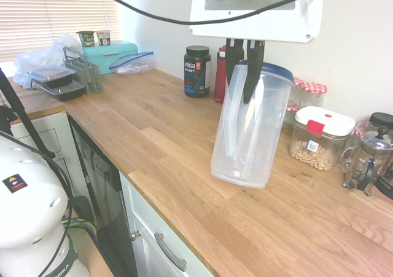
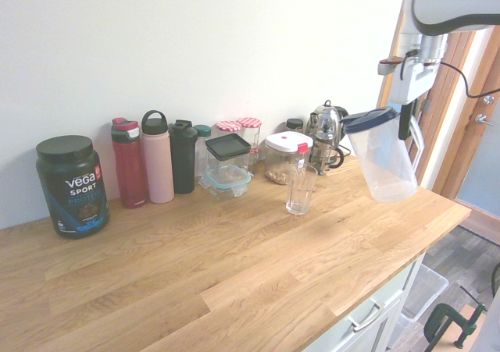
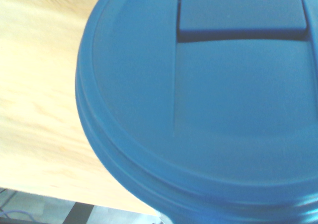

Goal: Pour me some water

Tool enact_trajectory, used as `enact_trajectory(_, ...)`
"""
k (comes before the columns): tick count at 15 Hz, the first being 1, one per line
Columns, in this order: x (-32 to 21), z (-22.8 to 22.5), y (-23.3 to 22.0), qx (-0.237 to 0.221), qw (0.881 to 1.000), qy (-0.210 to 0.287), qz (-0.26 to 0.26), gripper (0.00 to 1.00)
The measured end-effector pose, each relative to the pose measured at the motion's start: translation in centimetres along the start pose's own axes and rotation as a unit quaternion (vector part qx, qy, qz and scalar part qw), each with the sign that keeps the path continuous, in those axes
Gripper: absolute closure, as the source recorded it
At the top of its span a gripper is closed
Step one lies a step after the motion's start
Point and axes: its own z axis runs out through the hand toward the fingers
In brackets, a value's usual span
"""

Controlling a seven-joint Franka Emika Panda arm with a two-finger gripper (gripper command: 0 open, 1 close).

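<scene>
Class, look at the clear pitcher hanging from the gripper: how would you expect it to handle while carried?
The pitcher looks almost empty, so probably light. It hangs tilted from the gripper, held near the rim, so it may swing. Its thin clear plastic wall likely flexes under a squeeze.

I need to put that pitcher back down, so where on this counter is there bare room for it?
The counter's front strip is bare from in front of the Vega tub to below the drinking glass. More bare wood lies under the pitcher hanging from the gripper, toward the corner. Crowded: the back wall row, bottles through jars to the French press.
</scene>
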Motion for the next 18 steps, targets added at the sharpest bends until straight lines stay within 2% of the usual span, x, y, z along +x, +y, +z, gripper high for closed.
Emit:
enact_trajectory(2,1.0,1.4,-3.6,-0.046,0.999,-0.023,0.006,1.00)
enact_trajectory(4,2.2,3.0,-6.4,-0.070,0.997,-0.041,0.010,1.00)
enact_trajectory(10,3.9,5.6,-10.3,-0.127,0.987,-0.094,0.016,1.00)
enact_trajectory(13,5.2,6.7,-12.3,-0.145,0.983,-0.109,0.019,1.00)
enact_trajectory(18,6.0,6.2,-12.7,-0.145,0.983,-0.110,0.022,1.00)
